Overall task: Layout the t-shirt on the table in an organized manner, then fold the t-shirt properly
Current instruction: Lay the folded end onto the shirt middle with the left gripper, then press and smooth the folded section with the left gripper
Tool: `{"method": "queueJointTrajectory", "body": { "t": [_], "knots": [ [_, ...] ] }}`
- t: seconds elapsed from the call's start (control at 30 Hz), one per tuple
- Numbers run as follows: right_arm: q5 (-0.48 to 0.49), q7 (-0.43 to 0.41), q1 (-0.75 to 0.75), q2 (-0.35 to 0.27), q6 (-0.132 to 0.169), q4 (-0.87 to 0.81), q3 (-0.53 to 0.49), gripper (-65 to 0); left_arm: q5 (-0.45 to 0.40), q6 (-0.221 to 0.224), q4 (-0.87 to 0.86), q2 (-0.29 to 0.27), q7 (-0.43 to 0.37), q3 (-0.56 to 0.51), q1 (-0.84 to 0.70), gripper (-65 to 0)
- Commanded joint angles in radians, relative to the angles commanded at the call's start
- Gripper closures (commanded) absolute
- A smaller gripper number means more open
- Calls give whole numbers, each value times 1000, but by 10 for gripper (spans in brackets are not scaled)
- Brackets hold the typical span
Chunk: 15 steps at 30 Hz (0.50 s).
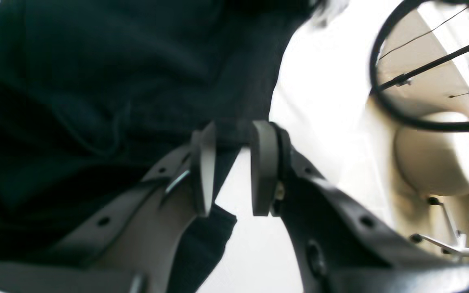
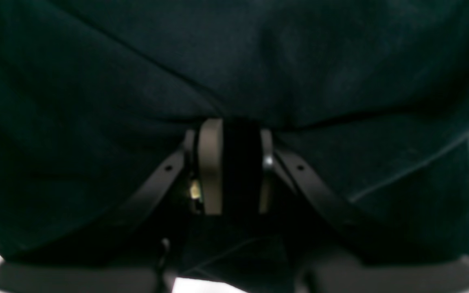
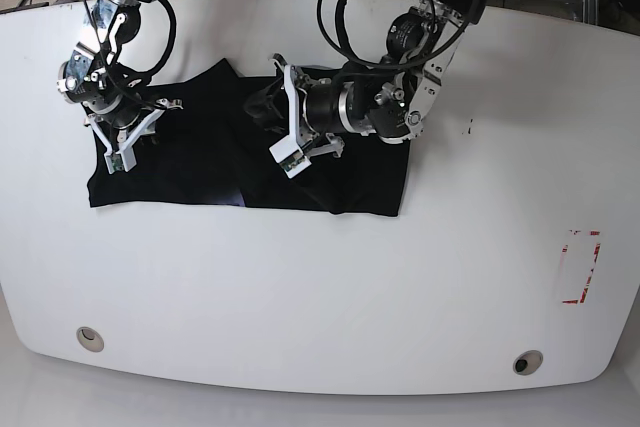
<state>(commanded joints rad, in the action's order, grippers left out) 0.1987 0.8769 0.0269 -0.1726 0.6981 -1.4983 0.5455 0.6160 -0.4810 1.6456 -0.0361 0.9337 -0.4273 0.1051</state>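
The t-shirt lies spread on the far left part of the table, a dark, roughly rectangular patch with a rumpled ridge near its middle and its near edge fairly straight. The right gripper sits at the shirt's left end; in its wrist view the two fingers stand narrow with black cloth filling the gap between them, so it appears pinched on the fabric, most likely a left-side edge or sleeve. The left gripper reaches in sideways over the bunched middle of the shirt; its wrist view shows its fingertips apart with nothing between them, with cloth and white table visible beyond, so the fabric there is not being lifted. Holding the left end seems meant to let the arms pull the cloth taut and smooth the ridge. The shirt looks not yet flat, so I judge the laying-out step is in hand and folding has not begun. A loose pinch could slip off the thin cloth.
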Motion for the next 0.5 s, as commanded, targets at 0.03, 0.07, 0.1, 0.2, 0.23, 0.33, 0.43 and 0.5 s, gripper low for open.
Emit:
{"method": "queueJointTrajectory", "body": {
  "t": [0.03,0.07,0.1,0.2,0.23,0.33,0.43,0.5],
  "knots": [
    [0,0,0,0,0,0,0,-116,0,0,-2,0,-3,21,0,-131],
    [0,0,0,0,0,0,0,-116,-3,0,-5,0,-14,49,0,-132],
    [0,0,-2,2,0,0,0,-116,-5,0,-6,2,-21,61,0,-132],
    [0,0,-2,2,0,0,0,-116,-32,-2,-11,34,-35,95,0,-132],
    [0,0,-3,2,0,0,0,-116,-41,-2,-12,41,-35,103,0,-132],
    [0,0,-3,2,0,0,0,-116,-61,-2,-12,58,-35,115,2,-132],
    [0,0,-3,2,0,0,0,-116,-83,-2,-12,68,-35,135,2,-132],
    [0,0,-3,2,0,0,0,-116,-104,-2,-32,64,-35,137,2,-132]
  ]
}}
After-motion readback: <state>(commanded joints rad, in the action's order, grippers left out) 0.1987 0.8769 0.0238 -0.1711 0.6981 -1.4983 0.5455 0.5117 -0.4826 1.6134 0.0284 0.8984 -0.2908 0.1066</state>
